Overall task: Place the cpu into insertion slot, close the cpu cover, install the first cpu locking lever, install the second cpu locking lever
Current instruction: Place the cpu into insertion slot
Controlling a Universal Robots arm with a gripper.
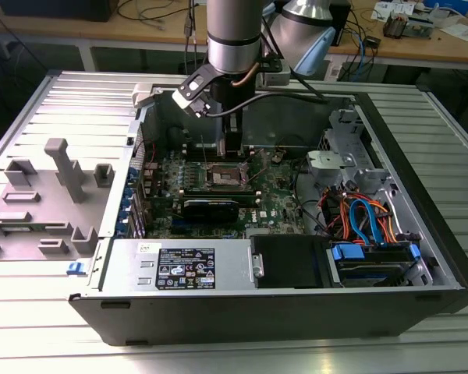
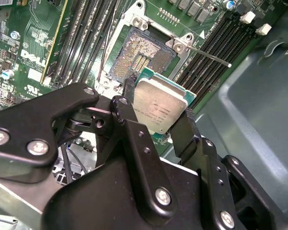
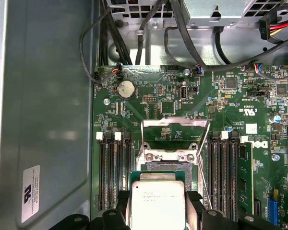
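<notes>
My gripper [image 2: 156,112] is shut on the cpu [image 2: 161,101], a small square chip with a silver-grey top, pinched at two opposite edges by the black fingers [image 2: 127,96]. In both wrist views the chip hangs a little above and to one side of the insertion slot [image 2: 140,55], whose pin field lies bare. The first wrist view has the cpu [image 3: 158,199] in the gripper [image 3: 158,213], the slot [image 3: 165,166] just beyond it, and the cpu cover [image 3: 175,122] swung up and open. A thin locking lever [image 2: 209,53] sticks out from the socket, unlatched. In the exterior view the gripper [image 1: 231,156] hovers over the slot [image 1: 228,178].
Long black memory slots [image 3: 114,177] flank the socket on both sides. The open computer case [image 1: 421,195] walls in the board, with a drive cage and orange and blue cables [image 1: 366,218] at the exterior view's right. Grey plastic fixtures [image 1: 58,167] stand on the table at that view's left.
</notes>
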